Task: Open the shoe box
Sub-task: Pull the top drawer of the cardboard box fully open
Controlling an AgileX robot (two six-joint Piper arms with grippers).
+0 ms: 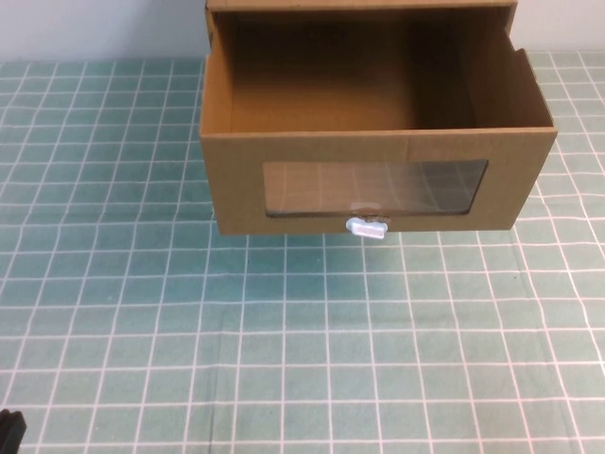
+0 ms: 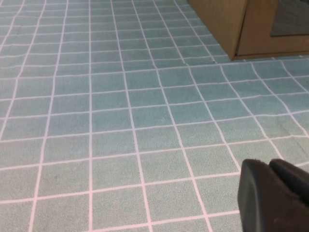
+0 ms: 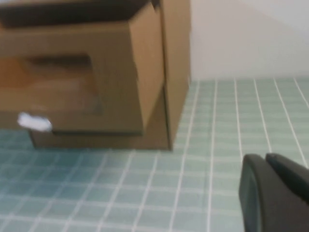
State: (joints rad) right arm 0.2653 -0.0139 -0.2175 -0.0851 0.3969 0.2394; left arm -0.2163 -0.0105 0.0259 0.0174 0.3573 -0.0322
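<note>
The brown cardboard shoe box [image 1: 378, 151] stands at the back middle of the table. Its drawer is slid out toward me, with its bare inside showing from above. The drawer front has a clear window [image 1: 376, 187] and a small white handle [image 1: 367, 227] below it. The left wrist view catches a lower corner of the box [image 2: 227, 24]; the right wrist view shows the box [image 3: 149, 72] and its handle [image 3: 35, 123]. My left gripper [image 2: 270, 164] is shut and holds nothing, low at the near left, well away from the box. My right gripper [image 3: 264, 157] is shut too, out in front of the box at the near right, outside the high view.
A green mat with a pale grid [image 1: 284, 359] covers the table in front of and beside the box. A white wall [image 3: 241, 34] rises behind the box. A dark bit of the left arm [image 1: 9, 430] shows at the near left corner.
</note>
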